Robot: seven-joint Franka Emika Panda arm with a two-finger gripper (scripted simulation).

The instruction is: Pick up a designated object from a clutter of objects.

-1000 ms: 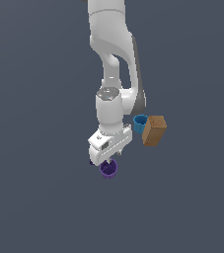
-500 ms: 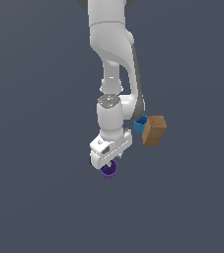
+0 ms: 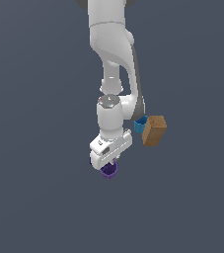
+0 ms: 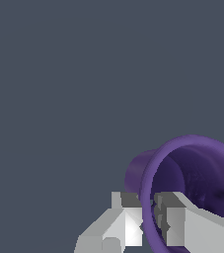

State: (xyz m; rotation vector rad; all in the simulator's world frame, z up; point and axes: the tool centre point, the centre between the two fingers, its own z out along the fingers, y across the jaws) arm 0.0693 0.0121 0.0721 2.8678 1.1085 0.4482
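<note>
The purple cup (image 3: 108,171) shows just below the arm's hand in the exterior view, only its upper edge partly covered by the hand. In the wrist view the purple cup (image 4: 192,183) fills the near corner, with its round rim and hollow inside facing the camera. My gripper (image 4: 148,220) straddles the rim wall, one finger (image 4: 126,217) outside the cup and the other inside, and both press on the wall. My gripper (image 3: 108,164) is shut on the cup's rim. I cannot tell whether the cup rests on the ground or hangs above it.
A small blue cup (image 3: 140,124) and a brown rectangular block (image 3: 154,130) sit close together at the exterior view's right of the arm, apart from the purple cup. A plain dark grey floor lies all around.
The wrist and hand have sunk slightly toward the purple cup. The cup, the blue cup and the brown block have stayed where they were.
</note>
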